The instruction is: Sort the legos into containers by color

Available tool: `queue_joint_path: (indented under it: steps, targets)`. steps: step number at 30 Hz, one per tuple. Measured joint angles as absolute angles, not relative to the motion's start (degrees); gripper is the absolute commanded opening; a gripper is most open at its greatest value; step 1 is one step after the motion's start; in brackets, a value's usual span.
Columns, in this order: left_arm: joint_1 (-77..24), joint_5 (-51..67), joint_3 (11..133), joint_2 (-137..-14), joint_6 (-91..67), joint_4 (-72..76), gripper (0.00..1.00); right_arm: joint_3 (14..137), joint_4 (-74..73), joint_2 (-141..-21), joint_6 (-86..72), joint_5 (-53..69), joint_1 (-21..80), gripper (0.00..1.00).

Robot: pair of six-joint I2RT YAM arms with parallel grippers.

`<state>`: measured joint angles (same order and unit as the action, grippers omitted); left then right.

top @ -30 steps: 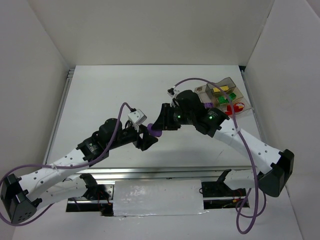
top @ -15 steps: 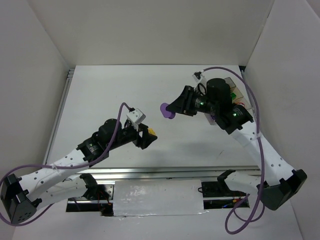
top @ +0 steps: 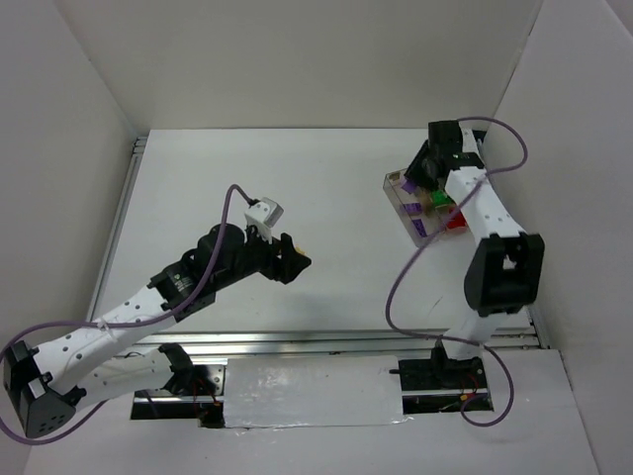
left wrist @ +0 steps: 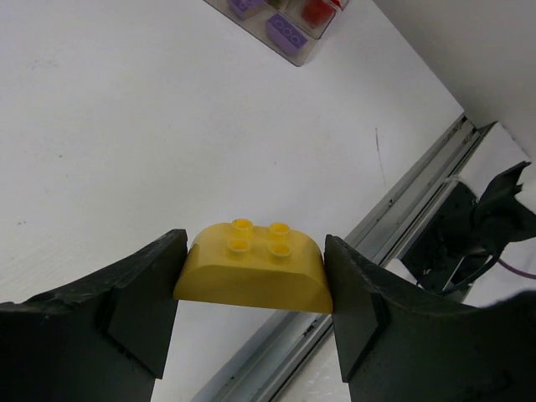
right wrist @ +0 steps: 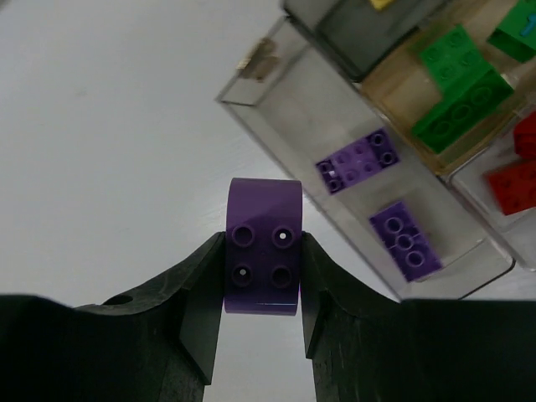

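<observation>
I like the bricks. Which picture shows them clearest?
Left wrist view: the yellow brick is sharp and bright, the fingers nearly black. Right wrist view: the purple brick is sharp, the tray a bit blurred. Top view: everything too small for detail.

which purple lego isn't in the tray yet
The rounded purple brick clamped in the right gripper; the two flat purple bricks lie in the tray.

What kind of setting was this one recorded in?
Likely a robot lab workcell: plain white walls boxing in a white table, two arms bolted at its edge, a tray of toy bricks.
</observation>
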<state>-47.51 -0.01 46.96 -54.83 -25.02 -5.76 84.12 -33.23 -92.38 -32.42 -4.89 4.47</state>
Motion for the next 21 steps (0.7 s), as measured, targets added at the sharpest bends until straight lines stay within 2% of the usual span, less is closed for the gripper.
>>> queue_joint_path:
  steps: [6, 7, 9, 10, 12, 13, 21]
  targets:
    - [-47.57, -3.27, 50.59, -54.65, -30.28, -12.05, 0.00, 90.26, -35.42, -109.95, -32.05, -7.40, 1.32, 0.11]
    - [-47.57, -3.92, 51.33, -54.70, -30.72, -13.45, 0.00, 91.59, -35.88, -111.55, -32.03, -7.46, 1.23, 0.20]
    - [-47.57, -4.80, 53.10, -55.07, -31.79, -15.66, 0.00, 94.35, -36.56, -113.97, -32.01, -7.40, 1.23, 0.29]
    - [-47.57, -5.15, 54.00, -55.33, -31.99, -16.45, 0.00, 95.72, -36.64, -114.85, -31.92, -7.33, 1.23, 0.48]
    - [-47.57, -5.78, 55.81, -55.90, -32.42, -17.50, 0.00, 98.00, -36.86, -115.98, -31.81, -7.31, 1.23, 0.68]
    - [-47.57, -5.96, 56.60, -56.14, -32.99, -17.85, 0.00, 98.83, -36.88, -116.22, -31.70, -7.31, 1.23, 0.99]
    - [-47.13, -6.07, 59.70, -58.70, -34.52, -18.35, 0.00, 99.39, -37.58, -115.26, -31.18, -5.91, 1.28, 1.00]
